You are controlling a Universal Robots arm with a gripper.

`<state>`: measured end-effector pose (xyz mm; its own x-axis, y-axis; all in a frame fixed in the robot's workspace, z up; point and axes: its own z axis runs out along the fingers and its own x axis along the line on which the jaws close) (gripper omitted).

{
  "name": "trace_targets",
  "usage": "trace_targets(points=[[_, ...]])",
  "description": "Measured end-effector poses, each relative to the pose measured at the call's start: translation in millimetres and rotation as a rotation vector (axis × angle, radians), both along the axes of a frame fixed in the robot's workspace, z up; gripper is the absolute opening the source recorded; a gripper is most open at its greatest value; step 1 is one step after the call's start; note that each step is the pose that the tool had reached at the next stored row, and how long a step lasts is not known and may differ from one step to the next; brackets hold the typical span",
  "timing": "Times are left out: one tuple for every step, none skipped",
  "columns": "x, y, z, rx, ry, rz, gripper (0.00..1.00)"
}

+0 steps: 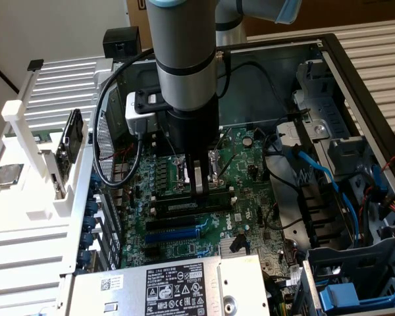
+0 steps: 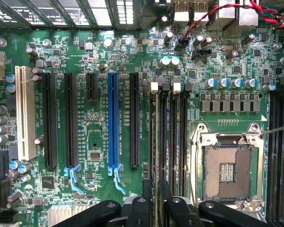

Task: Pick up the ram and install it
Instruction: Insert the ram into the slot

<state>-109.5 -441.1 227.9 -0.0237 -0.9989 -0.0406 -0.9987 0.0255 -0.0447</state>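
Observation:
My gripper (image 1: pixel 199 189) reaches down into the open computer case, just above the black memory slots (image 1: pixel 184 207) beside the empty CPU socket (image 2: pixel 227 172). In the wrist view the gripper (image 2: pixel 156 188) hangs over the leftmost of the long memory slots (image 2: pixel 170 137). Its two black fingers (image 2: pixel 146 198) stand close together with the thin edge of the ram stick held between them, in line with that slot. A dark flat piece (image 1: pixel 71 138) stands on edge in the white rack (image 1: pixel 26 131); it is an expansion card.
A square silver CPU chip (image 1: pixel 6 174) lies on the rack at the exterior view's left. Black cables (image 1: pixel 108 151) loop beside the arm. Blue cables (image 1: pixel 329 178) and the drive cage (image 1: pixel 355 263) crowd the case's right side. A labelled power supply (image 1: pixel 171 286) lies in front. Expansion slots (image 2: pixel 112 118) flank the memory slots.

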Motion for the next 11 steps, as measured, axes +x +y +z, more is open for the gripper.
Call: trace_targets(points=[[0.0, 0.0, 0.0, 0.0, 0.0, 0.0, 0.2], [0.0, 0.0, 0.0, 0.0, 0.0, 0.0, 0.2], [-0.3, 0.0, 0.5, -0.0001, 0.0, 0.0, 0.2], [-0.6, 0.0, 1.0, -0.0001, 0.0, 0.0, 0.2], [-1.0, 0.0, 1.5, 0.0, -0.0001, 0.0, 0.2], [-1.8, 0.0, 2.6, 0.0, -0.0001, 0.0, 0.2], [-2.8, 0.0, 4.0, 0.0, -0.0001, 0.0, 0.2], [-3.9, 0.0, 5.8, 0.0, -0.0002, 0.0, 0.2], [-4.9, 0.0, 7.8, 0.0, -0.0003, 0.0, 0.2], [-5.8, 0.1, 9.6, 0.0, -0.0004, 0.0, 0.2], [-6.4, 0.2, 11.1, 0.0, -0.0005, 0.0, 0.2]])
